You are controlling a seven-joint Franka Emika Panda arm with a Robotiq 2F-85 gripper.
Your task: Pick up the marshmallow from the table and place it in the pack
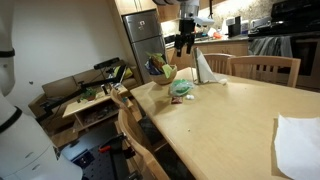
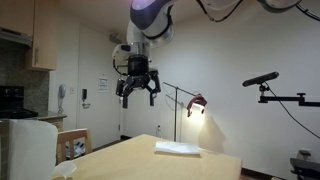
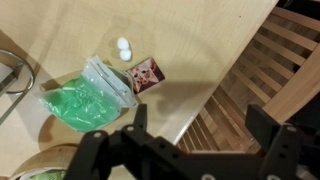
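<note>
Two small round white marshmallows (image 3: pixel 123 44) are lying on the pale wooden surface (image 3: pixel 200 40) in the upper left of the wrist view, just above the crumpled green-and-clear plastic pack (image 3: pixel 85 95). The black gripper (image 3: pixel 198 125) is hanging high, jaws spread wide, marshmallows lying up-left of them.

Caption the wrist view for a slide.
Open pincer above the table, where two marshmallows lie beside a green pack and a brown packet.
</note>
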